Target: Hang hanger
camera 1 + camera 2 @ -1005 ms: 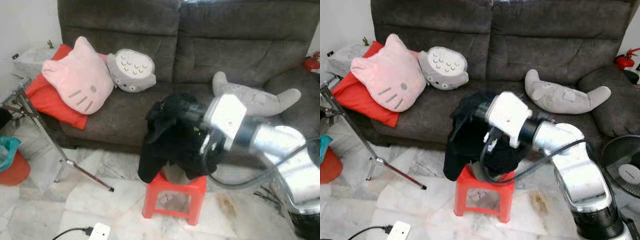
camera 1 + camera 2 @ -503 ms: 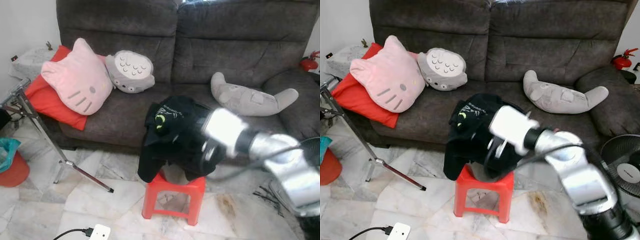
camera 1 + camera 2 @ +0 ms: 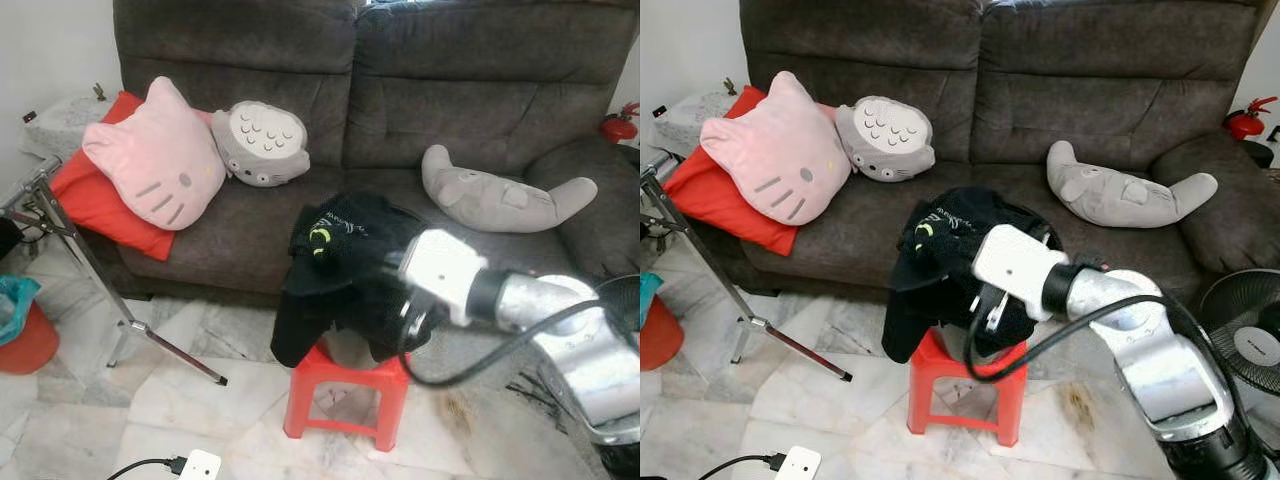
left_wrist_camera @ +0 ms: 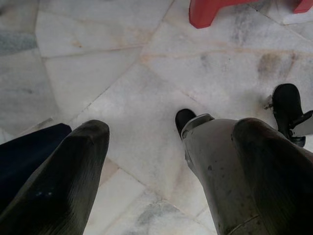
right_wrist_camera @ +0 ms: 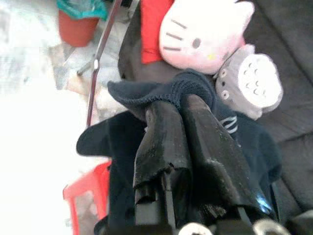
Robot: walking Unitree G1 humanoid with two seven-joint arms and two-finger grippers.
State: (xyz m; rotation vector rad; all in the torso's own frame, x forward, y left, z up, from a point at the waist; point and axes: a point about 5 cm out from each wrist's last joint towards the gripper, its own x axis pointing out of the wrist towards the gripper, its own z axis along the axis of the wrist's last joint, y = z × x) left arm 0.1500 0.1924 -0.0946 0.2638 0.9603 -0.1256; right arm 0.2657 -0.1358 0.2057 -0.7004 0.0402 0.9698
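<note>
A soft black garment, knitted at its ribbed edge, lay heaped over a red plastic stool in front of the grey fabric sofa. The right end effector had its two black fingers pressed together on a fold of that garment. The left end effector hung with fingers spread wide above the marble floor. An orange bucket held a teal bag.

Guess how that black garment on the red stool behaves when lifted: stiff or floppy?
Likely floppy: the black garment is heaped on the red stool, one end drooping past the seat. Probably light; the right tool, fingers closed on a bunched fold, holds it on the stool. It may drag off in one piece.
</note>
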